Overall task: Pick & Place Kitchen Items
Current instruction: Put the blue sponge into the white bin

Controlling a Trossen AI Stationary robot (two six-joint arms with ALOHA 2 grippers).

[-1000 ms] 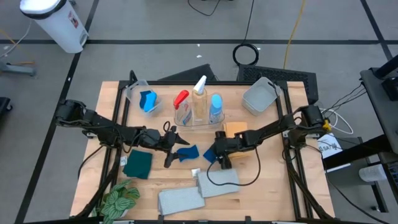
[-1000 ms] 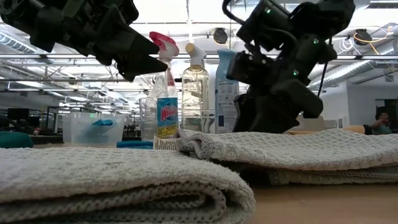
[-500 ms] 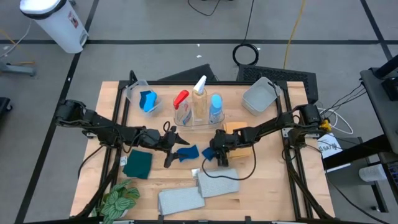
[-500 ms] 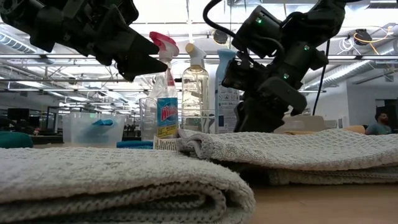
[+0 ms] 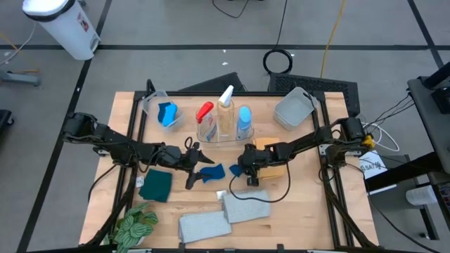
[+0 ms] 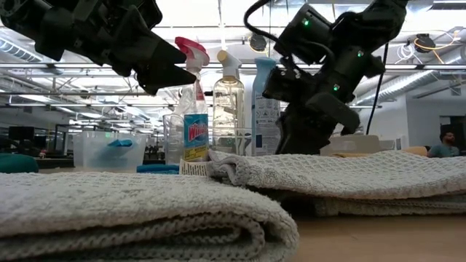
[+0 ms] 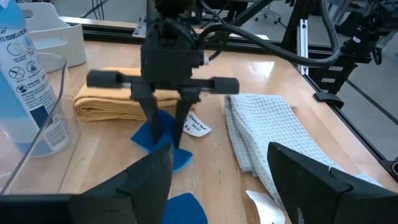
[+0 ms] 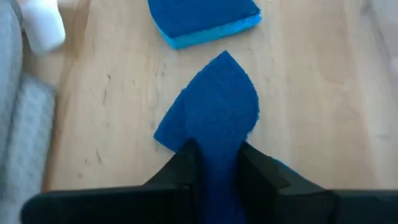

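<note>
A small blue cloth [image 8: 214, 102] lies on the table's middle, and my right gripper [image 8: 217, 149] is shut on it. Just to its left sits a blue sponge [image 8: 205, 22]. My left gripper [image 5: 191, 169] hovers open left of that sponge, with nothing between its fingers. Three bottles [image 5: 225, 119] stand in a clear tub at the far middle. A teal cloth [image 5: 156, 185] lies flat at the left. Two grey folded towels [image 5: 225, 216] lie near the front edge. Right of my right gripper lies an orange folded cloth [image 7: 118, 102]. My right gripper pinches the blue cloth's near part [image 8: 217, 140] between its two fingers [image 7: 152, 115]. The fingers slant down from the table's right. The cloth bunches up between them, and its pointed end [image 8: 227, 68] lies flat on the table. I cannot tell whether one layer or several is held.
A second clear tub [image 5: 158, 105] with a blue sponge stands at the far left, a grey tub [image 5: 293, 109] at the far right. A green leafy plant [image 5: 133, 226] sits at the near left corner. Bare wood shows at the near right.
My right gripper has shut on the blue cloth, bunching it between the fingers, and has swung slightly toward the table's far edge.
</note>
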